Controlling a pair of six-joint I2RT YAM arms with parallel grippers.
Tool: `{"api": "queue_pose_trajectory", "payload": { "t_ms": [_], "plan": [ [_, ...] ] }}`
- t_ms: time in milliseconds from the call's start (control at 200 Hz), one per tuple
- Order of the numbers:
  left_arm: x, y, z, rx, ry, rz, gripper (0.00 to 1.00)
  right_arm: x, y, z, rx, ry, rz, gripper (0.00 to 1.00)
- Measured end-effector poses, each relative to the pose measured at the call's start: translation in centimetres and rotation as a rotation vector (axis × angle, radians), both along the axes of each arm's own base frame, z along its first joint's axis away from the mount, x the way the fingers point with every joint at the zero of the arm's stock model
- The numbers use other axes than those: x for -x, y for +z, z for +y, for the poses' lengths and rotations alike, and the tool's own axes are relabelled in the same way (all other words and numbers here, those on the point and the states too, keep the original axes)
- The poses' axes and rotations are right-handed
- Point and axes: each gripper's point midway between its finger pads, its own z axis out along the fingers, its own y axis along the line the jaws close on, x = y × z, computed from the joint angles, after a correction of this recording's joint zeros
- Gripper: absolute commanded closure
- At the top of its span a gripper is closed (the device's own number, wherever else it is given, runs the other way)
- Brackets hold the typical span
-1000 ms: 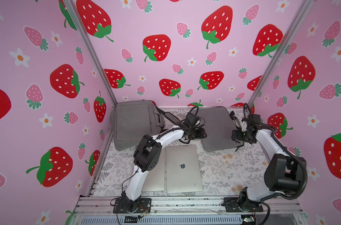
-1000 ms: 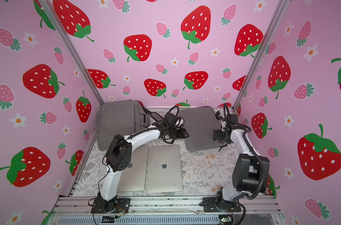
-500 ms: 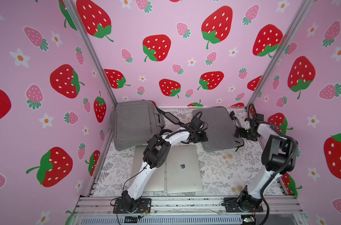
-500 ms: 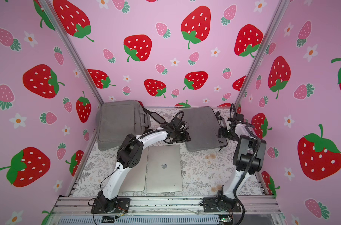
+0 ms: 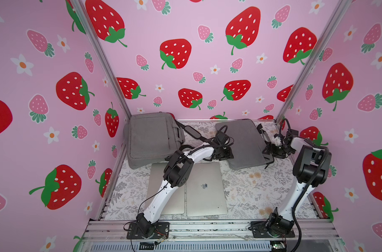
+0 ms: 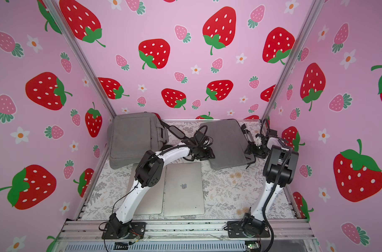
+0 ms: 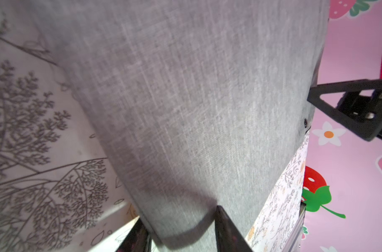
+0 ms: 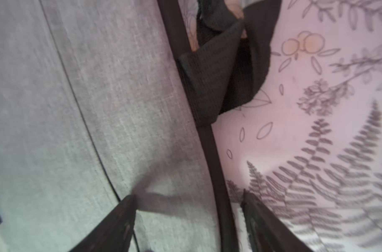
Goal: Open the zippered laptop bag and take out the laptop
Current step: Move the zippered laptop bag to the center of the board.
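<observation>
Pink strawberry walls (image 5: 196, 32) box in a floral desk (image 5: 251, 187). The laptop bag (image 5: 242, 141), the darker grey one, lies flat at the far side, between my two arms. Its long axis runs from the back wall toward me, the near end swung a little to my right. The zipped edge (image 8: 211, 152) is the long side facing my right arm, with the handle strap (image 8: 214, 72) spilling off it onto the desk. So the bag opens to my right, and I judge that arm the nearer one for the zip.

My right claw (image 5: 268, 151) sits over that edge, released: one of its fingers (image 8: 120, 220) is above the fabric and the other above the desk, with the dark trim running between them. I cannot pick out the slider.

My left claw (image 5: 227, 156) is at the bag's near corner on the opposite long side. Its fingers (image 7: 227, 229) bracket that corner, but I cannot tell whether they pinch it. As I read it, the zip has to be drawn along the long axis while my left steadies the bag
</observation>
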Motion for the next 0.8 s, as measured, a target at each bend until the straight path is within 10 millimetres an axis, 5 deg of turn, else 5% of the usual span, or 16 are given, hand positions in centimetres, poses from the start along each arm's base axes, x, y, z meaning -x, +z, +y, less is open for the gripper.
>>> {"api": "queue_pose_trajectory", "payload": {
  "t_ms": [160, 335, 480, 800],
  "plan": [
    [-0.3, 0.0, -0.1, 0.005, -0.006, 0.011, 0.83, -0.1, 0.0, 0.4, -0.055, 0.017, -0.008, 0.47],
    [-1.1, 0.8, 0.4, -0.001, -0.009, 0.008, 0.99, 0.2, 0.0, 0.2, -0.079, 0.013, -0.004, 0.76],
    [-1.7, 1.1, 1.1, -0.014, -0.011, 0.006, 1.00, 0.6, 0.5, 0.8, -0.118, 0.013, 0.001, 0.87],
    [-2.9, 1.8, 4.5, -0.058, -0.025, 0.026, 1.00, 3.1, 3.8, 4.2, -0.234, 0.003, -0.011, 0.94]
  ]
}}
